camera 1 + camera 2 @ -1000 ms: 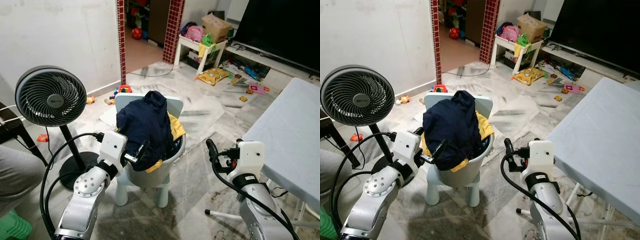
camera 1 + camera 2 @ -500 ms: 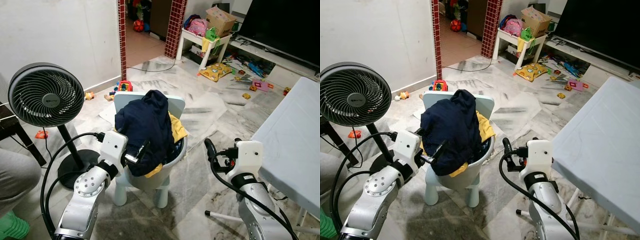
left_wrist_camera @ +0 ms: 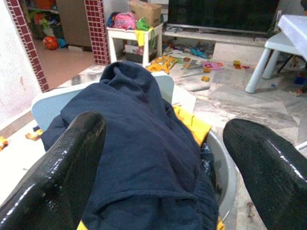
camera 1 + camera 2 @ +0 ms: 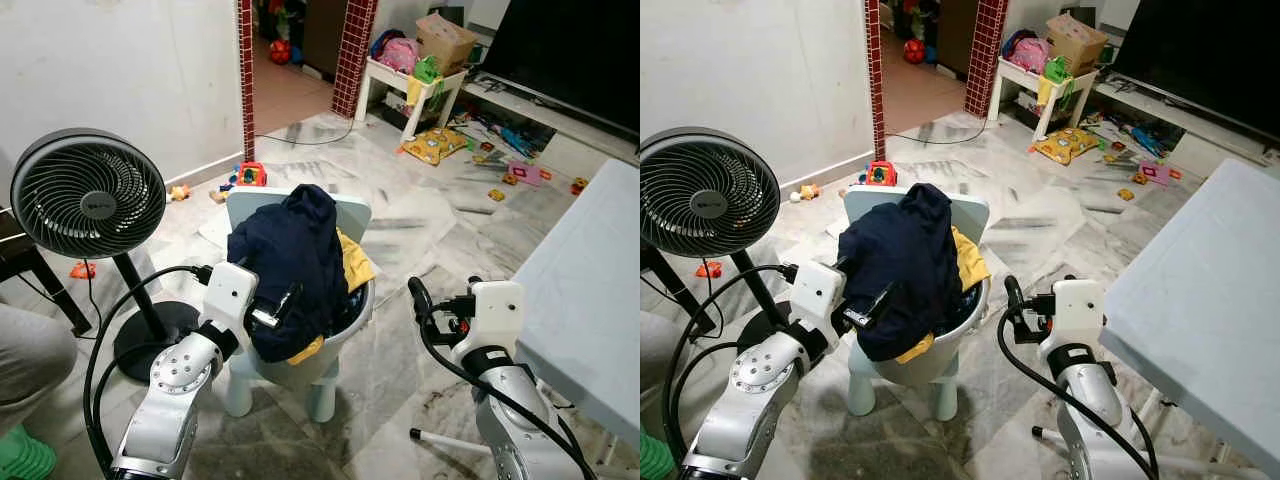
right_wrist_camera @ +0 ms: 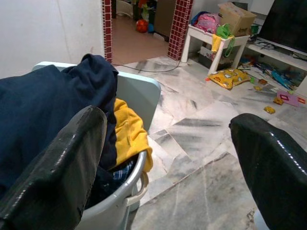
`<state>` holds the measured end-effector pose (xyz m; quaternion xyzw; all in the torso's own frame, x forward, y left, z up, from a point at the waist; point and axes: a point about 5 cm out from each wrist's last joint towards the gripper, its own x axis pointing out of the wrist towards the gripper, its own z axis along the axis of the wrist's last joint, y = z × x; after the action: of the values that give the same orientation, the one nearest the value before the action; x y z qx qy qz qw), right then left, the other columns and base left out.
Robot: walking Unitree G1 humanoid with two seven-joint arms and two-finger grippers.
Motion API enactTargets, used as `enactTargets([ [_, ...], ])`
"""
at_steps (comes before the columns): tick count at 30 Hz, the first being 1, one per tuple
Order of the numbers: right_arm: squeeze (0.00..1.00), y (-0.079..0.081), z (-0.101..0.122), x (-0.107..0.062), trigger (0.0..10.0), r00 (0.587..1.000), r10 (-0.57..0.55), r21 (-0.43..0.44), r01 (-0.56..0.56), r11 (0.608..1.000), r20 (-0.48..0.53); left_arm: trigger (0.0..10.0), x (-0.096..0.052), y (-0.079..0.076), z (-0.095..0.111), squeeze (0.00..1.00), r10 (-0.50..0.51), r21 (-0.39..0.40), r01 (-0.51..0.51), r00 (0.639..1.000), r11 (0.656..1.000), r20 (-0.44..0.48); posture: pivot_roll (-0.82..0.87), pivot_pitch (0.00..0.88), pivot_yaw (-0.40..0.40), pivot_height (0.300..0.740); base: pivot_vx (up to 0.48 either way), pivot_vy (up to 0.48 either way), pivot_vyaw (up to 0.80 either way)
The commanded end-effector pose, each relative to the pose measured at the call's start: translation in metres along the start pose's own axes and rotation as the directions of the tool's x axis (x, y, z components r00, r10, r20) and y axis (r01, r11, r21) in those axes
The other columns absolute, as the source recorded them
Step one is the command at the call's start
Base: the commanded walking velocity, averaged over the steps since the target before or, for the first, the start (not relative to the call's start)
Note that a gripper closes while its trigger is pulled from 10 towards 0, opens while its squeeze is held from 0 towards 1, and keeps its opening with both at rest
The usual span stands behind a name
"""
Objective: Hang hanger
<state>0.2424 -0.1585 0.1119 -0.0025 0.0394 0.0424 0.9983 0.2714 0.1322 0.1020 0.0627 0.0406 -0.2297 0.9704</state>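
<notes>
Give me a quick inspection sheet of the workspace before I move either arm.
Surface: grey marble floor.
Job's things: hanger, nothing seen; round grey laundry basket on a pale blue child's chair, with a navy blue garment heaped over a yellow one.
Clutter: toys scattered on the floor.
Grippers: left gripper open at the navy garment; right gripper open, beside the basket.
Cables: black fan cord.
Surroundings: black pedestal fan, pale table, television.

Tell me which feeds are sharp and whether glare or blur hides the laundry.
Eye views: evenly lit and sharp on the navy blue garment in the grey plastic basket. Left wrist view: garment clear, near black fingers soft with glossy highlights. Right wrist view: the same on its fingers; yellow cloth crisp.
</notes>
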Motion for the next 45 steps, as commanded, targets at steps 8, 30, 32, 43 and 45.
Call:
enactTargets([
  [8,0.0,-0.003,-0.001,-0.001,10.0,1.0,-0.006,-0.016,0.006,1.0,-0.006,10.0,0.002,-0.004,-0.001,0.0,-0.015,-0.013,0.015,1.0,1.0,-0.007,0.11,0.0,-0.12,0.74,0.432,0.0,0.0],
  [30,0.0,-0.004,-0.003,-0.001,10.0,1.0,0.005,-0.029,-0.005,1.0,-0.012,10.0,0.004,0.002,-0.012,0.0,0.005,-0.008,-0.005,0.996,1.0,-0.084,0.11,0.0,-0.12,0.74,0.273,0.0,0.0],
  [32,0.0,-0.004,-0.003,-0.001,10.0,1.0,0.008,-0.043,-0.009,0.999,-0.012,10.0,0.004,0.004,-0.016,0.0,-0.002,0.005,0.003,0.993,1.0,-0.117,0.11,0.0,-0.119,0.74,0.0,0.0,0.22],
  [43,0.0,-0.004,-0.006,-0.002,10.0,1.0,0.014,-0.055,-0.016,0.998,-0.027,10.0,-0.02,-0.008,-0.039,0.0,-0.207,0.015,0.228,0.909,0.974,-0.363,0.12,0.0,-0.121,0.74,0.0,0.0,0.64],
  [45,0.0,-0.003,-0.006,-0.001,10.0,1.0,0.015,-0.054,-0.017,0.998,-0.027,10.0,-0.023,-0.008,-0.045,0.0,-0.227,0.015,0.254,0.885,0.967,-0.406,0.13,0.0,-0.123,0.74,0.0,0.0,0.0],
])
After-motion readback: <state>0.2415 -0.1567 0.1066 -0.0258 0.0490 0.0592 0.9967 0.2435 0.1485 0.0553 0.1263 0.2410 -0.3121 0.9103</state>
